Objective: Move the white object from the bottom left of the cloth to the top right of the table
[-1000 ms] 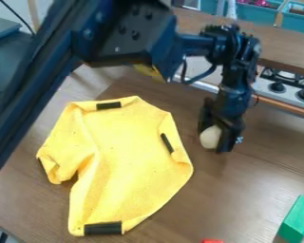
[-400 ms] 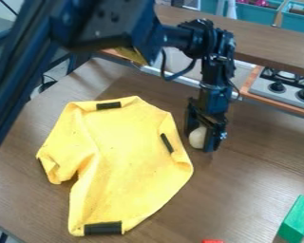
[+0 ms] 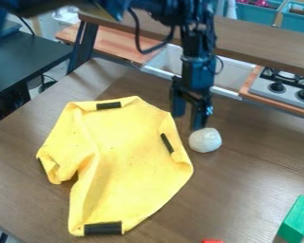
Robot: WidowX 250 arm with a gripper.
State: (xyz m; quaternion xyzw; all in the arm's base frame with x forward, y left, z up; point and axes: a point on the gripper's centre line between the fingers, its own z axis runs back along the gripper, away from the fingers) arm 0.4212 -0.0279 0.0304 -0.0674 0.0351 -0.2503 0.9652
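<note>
Hanging with fingers spread, the tool (image 3: pixel 187 122) is just beside the white lump (image 3: pixel 205 140) resting on the surface (image 3: pixel 243 171) near the yellow cloth (image 3: pixel 126 156).

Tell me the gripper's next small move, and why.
I'd judge a short lift, clear of the white object. That object sits on the table, off the yellow cloth and to its right in the picture, and the gripper has its fingers apart with nothing between them.

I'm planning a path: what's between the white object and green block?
Only bare table between the white object and green block, in the camera view.
</note>
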